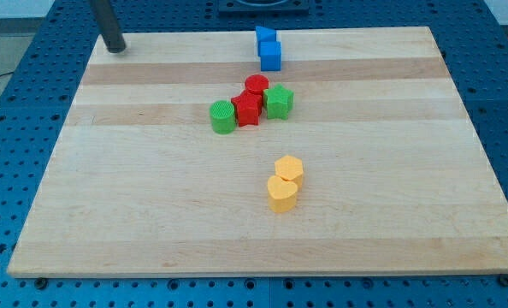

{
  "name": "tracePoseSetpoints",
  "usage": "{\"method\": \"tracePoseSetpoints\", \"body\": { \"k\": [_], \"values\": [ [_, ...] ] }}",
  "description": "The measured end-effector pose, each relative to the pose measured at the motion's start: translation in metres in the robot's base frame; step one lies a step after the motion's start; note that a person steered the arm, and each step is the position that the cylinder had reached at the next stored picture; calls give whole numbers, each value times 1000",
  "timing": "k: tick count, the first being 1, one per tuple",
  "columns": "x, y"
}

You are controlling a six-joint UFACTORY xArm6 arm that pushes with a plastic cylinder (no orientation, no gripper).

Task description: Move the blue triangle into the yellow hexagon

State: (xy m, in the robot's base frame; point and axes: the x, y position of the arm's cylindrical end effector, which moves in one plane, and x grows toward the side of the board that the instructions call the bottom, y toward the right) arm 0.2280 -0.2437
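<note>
1. Camera view takes in a pale wooden board [151, 214] lying on a blue perforated table [6, 171]; every place below is given relative to the yellow hexagon [289, 168].
2. That yellow hexagon sits below the board's middle, and a second yellow block [281, 194], rounded and of a shape I cannot make out, touches it on the lower left.
3. Up the view from the hexagon, well apart from it, lies a tight cluster: a green cylinder-like block [222, 117] at the view's left, a red star-like block [247, 109] beside it, a red round block [256, 86] just above that, and a green star-like block [279, 102] at the view's right.
4. Farther up still, beyond the cluster and near the board's top edge, two blue blocks touch each other: the upper blue block [265, 37] and the lower blue block [270, 56]. I cannot tell from this angle which of them is the triangle; both lie well apart from the hexagon, with the red and green cluster between.
5. My tip [115, 49] rests far up and to the view's left of the hexagon, at the board's top left corner, well away from every block. It is a bare rod end, touching nothing and holding nothing.
</note>
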Motion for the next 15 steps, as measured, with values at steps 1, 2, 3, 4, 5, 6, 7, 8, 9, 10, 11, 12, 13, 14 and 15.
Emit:
{"method": "tracePoseSetpoints", "body": {
  "k": [1,2,3,4,5,6,7,8,9,10,11,12,13,14,15],
  "values": [
    [0,14],
    [0,41],
    [0,77],
    [-1,142],
    [-34,158],
    [-25,192],
    [1,251],
    [19,293],
    [-3,297],
    [-9,323],
    [33,377],
    [83,367],
    [99,386],
    [94,404],
    [142,435]
  ]
}}
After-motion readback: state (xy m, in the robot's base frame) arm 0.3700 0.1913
